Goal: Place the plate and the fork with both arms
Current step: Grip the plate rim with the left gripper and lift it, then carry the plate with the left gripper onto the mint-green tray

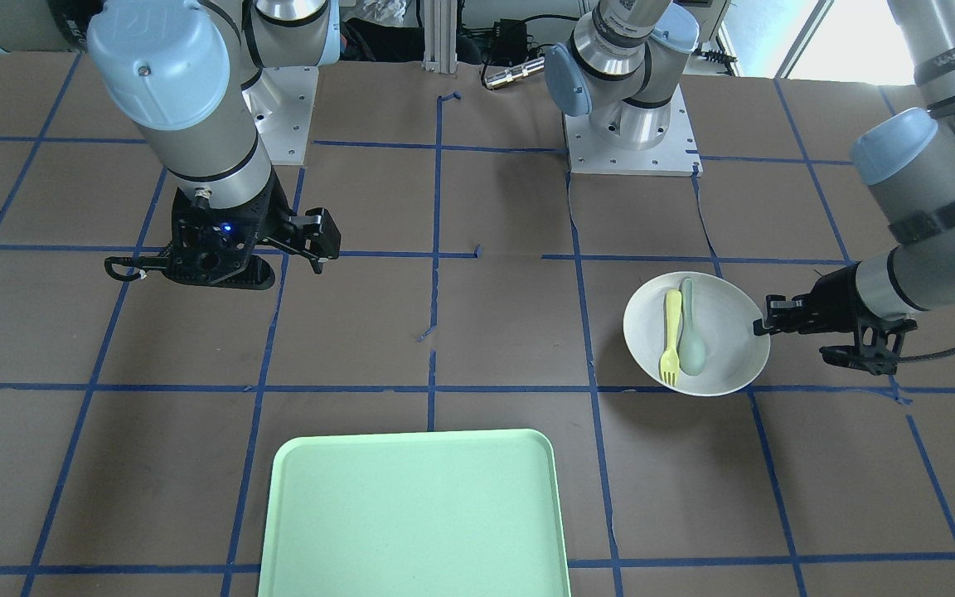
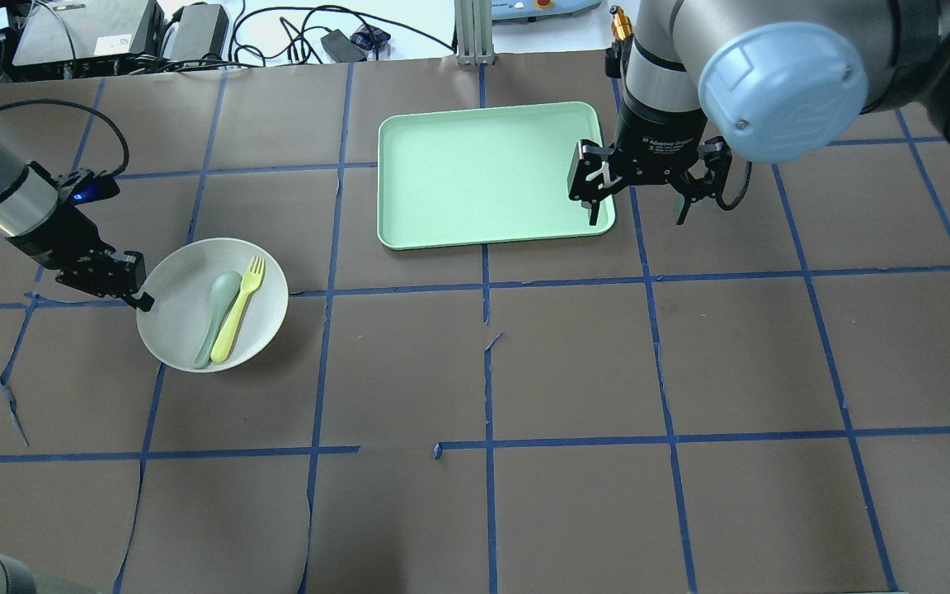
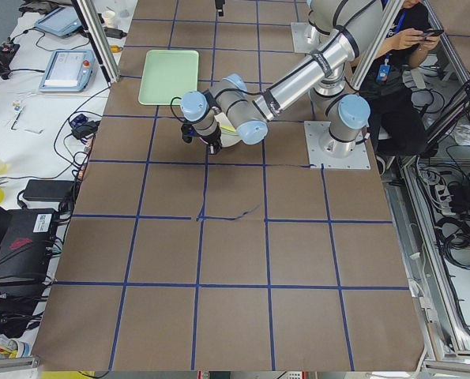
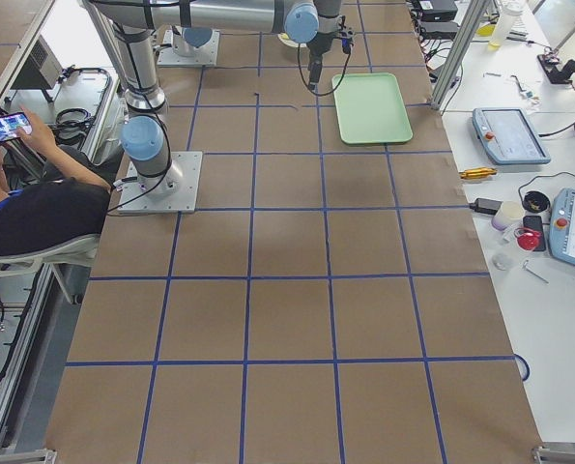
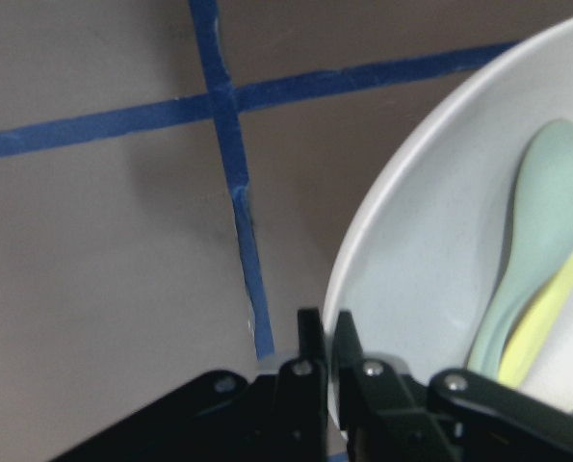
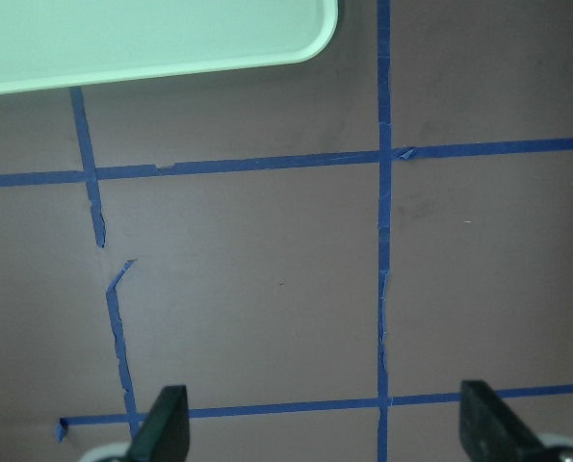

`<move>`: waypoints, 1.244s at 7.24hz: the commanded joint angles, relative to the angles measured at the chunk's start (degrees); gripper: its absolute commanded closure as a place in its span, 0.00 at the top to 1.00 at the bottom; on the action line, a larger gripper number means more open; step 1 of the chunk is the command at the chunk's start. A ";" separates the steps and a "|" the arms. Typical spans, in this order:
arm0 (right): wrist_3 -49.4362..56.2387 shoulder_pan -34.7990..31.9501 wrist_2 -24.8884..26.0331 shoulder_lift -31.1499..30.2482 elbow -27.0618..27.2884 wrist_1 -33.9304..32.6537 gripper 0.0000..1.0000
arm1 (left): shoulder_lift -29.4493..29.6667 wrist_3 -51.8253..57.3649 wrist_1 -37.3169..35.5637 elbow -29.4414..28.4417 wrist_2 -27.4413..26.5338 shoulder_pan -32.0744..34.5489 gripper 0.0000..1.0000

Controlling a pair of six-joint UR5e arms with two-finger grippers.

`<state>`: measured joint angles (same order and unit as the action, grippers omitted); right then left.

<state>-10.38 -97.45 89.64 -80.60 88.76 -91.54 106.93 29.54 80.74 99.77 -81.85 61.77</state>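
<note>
The off-white plate [image 1: 730, 319] [image 2: 178, 285] is held above the brown table, on my left side. The pale-yellow fork [image 1: 671, 336] [image 2: 240, 309] lies in it beside a grey-green spoon [image 1: 690, 332] [image 2: 219, 305]. My left gripper [image 1: 763, 325] [image 2: 143, 299] is shut on the plate's outer rim. The left wrist view shows its fingers [image 5: 312, 337] pinched on the rim of the plate [image 5: 421, 279], with the fork [image 5: 556, 318] and the spoon [image 5: 541, 241] inside. My right gripper [image 1: 220, 265] [image 2: 638, 216] [image 6: 326, 428] is open and empty, pointing down above the table beside the tray's corner.
The mint-green tray [image 1: 278, 464] [image 2: 483, 173] [image 6: 151, 38] lies at the table's far side from the robot, near the middle. Blue tape lines grid the brown paper cover. A seated person shows at the robot's side in the side views.
</note>
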 commanded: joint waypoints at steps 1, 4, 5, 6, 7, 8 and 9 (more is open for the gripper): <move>0.19 0.16 0.09 0.00 0.01 0.04 1.00 | 0.82 -14.36 1.54 -3.62 8.25 4.38 0.00; 0.28 0.24 2.19 0.00 0.01 0.66 1.00 | 9.04 -32.52 -6.11 -15.43 14.96 21.17 0.00; 0.28 0.33 2.46 -0.09 0.19 0.66 1.00 | 14.13 -33.92 -8.55 -19.58 18.53 24.42 0.00; 0.19 0.51 2.46 0.00 0.45 0.48 1.00 | 18.79 -38.72 -12.84 -23.19 18.66 26.80 0.00; 0.28 0.51 2.46 0.00 0.45 0.31 1.00 | 22.75 -39.72 -13.67 -27.22 18.48 28.91 0.00; 0.28 0.51 2.55 -0.09 0.37 0.57 1.00 | 26.01 -40.78 -13.76 -29.79 18.22 30.85 0.00; 0.28 0.59 2.55 0.00 0.45 0.39 1.00 | 28.13 -42.01 -14.29 -31.47 17.96 31.56 0.00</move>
<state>-10.11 -96.93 92.16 -80.63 89.16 -91.07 131.78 -10.91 67.16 71.00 -63.65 91.82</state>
